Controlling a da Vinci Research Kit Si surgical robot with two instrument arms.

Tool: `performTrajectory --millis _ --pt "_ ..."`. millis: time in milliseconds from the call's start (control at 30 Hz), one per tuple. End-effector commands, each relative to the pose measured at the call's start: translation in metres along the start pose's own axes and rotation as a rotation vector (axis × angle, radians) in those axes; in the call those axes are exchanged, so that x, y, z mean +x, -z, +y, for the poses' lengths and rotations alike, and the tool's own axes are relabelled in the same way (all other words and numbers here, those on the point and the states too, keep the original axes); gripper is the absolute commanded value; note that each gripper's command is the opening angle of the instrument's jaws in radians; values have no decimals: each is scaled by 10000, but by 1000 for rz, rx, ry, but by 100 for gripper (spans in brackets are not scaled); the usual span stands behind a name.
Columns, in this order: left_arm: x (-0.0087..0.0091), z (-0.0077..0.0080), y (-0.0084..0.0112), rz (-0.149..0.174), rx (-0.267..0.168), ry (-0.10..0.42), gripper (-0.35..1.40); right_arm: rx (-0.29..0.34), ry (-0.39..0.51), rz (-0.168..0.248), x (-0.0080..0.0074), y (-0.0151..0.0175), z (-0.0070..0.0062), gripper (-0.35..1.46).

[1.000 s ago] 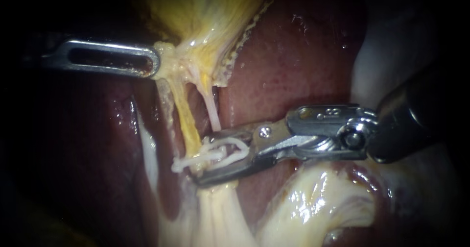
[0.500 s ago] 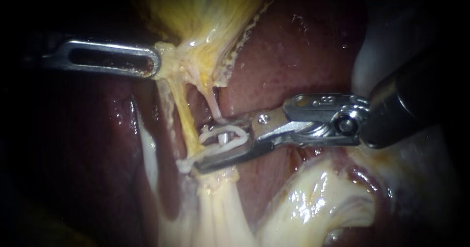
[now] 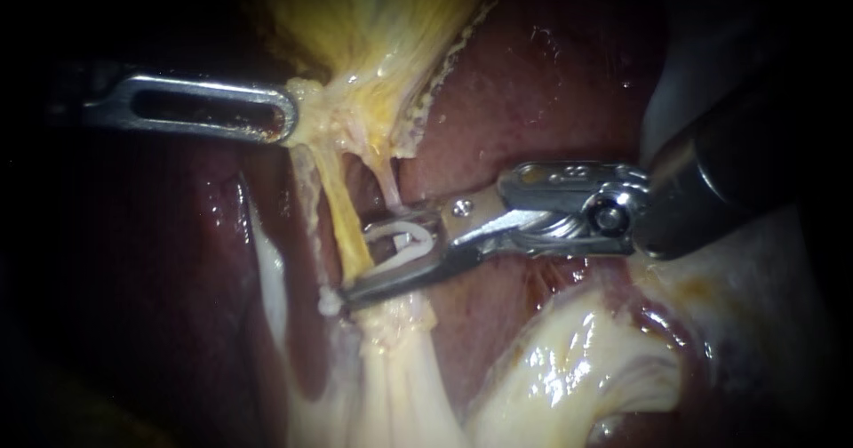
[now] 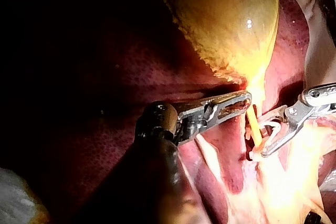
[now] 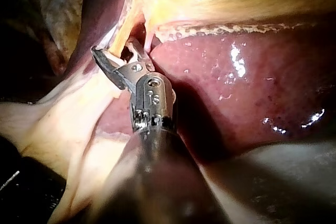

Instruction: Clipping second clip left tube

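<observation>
Silver left instrument (image 3: 284, 117), long slot in its jaw; silver right instrument (image 3: 358, 263), small screw (image 3: 460, 206) and pin (image 3: 609, 217) near dark shaft (image 3: 737, 172).

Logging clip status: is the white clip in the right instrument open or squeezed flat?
Open: the clip in the right instrument shows a gap between its legs.

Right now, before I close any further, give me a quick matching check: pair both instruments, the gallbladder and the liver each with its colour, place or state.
Things:
1. left instrument
2. right instrument
3. gallbladder
4. liver

States:
A. dark red surface behind the tubes
B. yellow, tapering down toward the tubes
C. jaws hold a white clip at the yellow tube
D. jaws shut on tissue at the gallbladder's narrow end

Pairs: 1-D, 2-C, 3-B, 4-A
</observation>
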Motion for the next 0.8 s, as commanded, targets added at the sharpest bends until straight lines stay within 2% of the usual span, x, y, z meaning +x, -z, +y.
performTrajectory --millis 33,167,467,667,800 --pt "0 -1 0 0 -1 0 -35 22 -7 18 2 -3 -1 46" --pt "0 -2 0 0 -1 1 -35 101 -35 57 5 -9 -10 45" --pt "0 -1 2 0 0 0 -35 185 -41 105 14 -18 -38 44" --pt "0 -1 2 0 0 0 -35 199 -37 108 17 -20 -48 41" --pt "0 -1 2 0 0 0 -35 201 -36 107 17 -21 -49 36"
